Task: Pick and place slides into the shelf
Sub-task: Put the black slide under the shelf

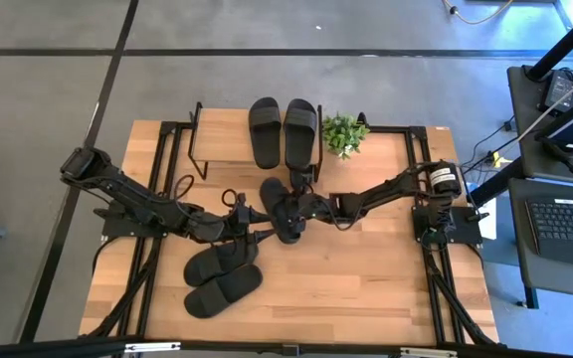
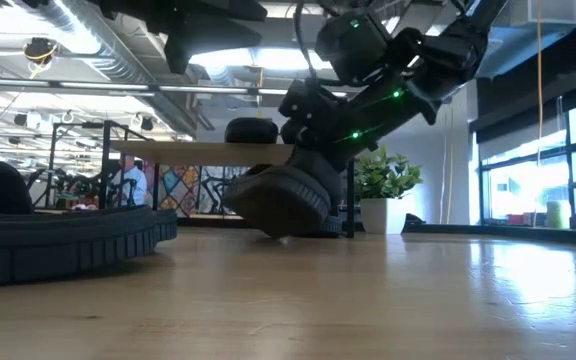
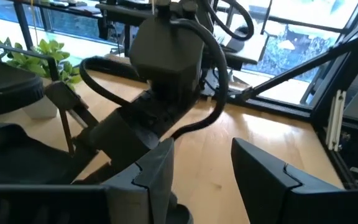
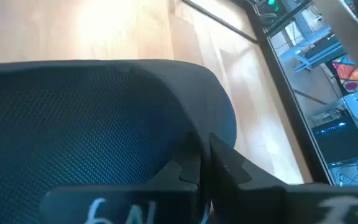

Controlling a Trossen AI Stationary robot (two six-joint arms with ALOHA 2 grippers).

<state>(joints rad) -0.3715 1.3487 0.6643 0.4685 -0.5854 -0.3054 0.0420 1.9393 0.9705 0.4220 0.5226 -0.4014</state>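
Grey concrete floor point(image 1: 48, 89) with dark seam lines ran around the table. A desk point(image 1: 555, 214) with a keyboard point(image 1: 566, 225) stood alongside. Big windows point(image 2: 528, 190) let in bright daylight; ceiling ducts point(image 2: 78, 30) ran overhead. A colourful mural point(image 2: 183, 190) covered the far wall.

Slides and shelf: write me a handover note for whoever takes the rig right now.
Right gripper: shut on a slide at table centre, in front of the shelf; the slide is tilted, one edge on the table.
Left gripper: open, empty, just beside that slide.
Done: two slides lie side by side on the shelf top.
Left: the held slide, plus two slides on the table near the front-left.
Only five slides are clearly visible.
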